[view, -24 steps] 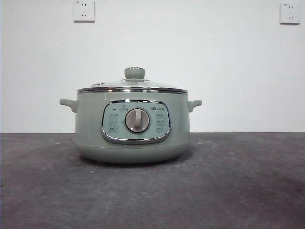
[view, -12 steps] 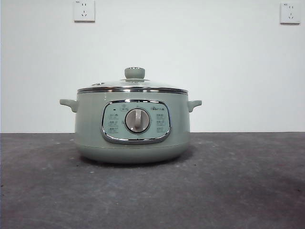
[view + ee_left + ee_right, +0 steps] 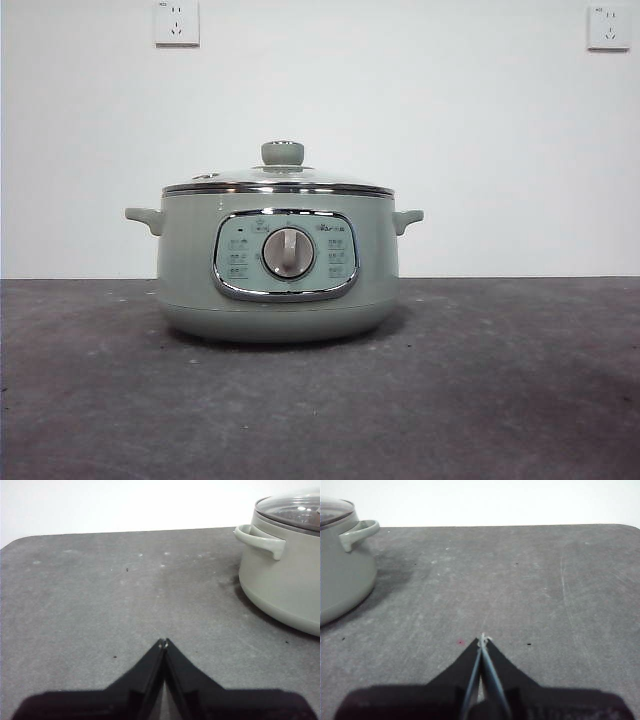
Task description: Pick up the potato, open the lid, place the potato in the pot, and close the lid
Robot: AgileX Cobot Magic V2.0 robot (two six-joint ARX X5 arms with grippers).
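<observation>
We see the pot standing on the dark grey desk, about in the middle of the front view, pale sage green with a small handle on each side. Its front carries a chrome-framed panel with a grey dial at the centre. The lid sits closed on the pot, a shallow glass dome with a chrome rim and a green knob on top. We cannot find the potato in any view.

The left tool hangs over bare desk with its jaws pressed together, the pot off to one side of it. The right tool is likewise over bare desk on the pot's other side, jaws pressed together, gripping nothing.

Behind the desk, we see a white wall with two sockets.
</observation>
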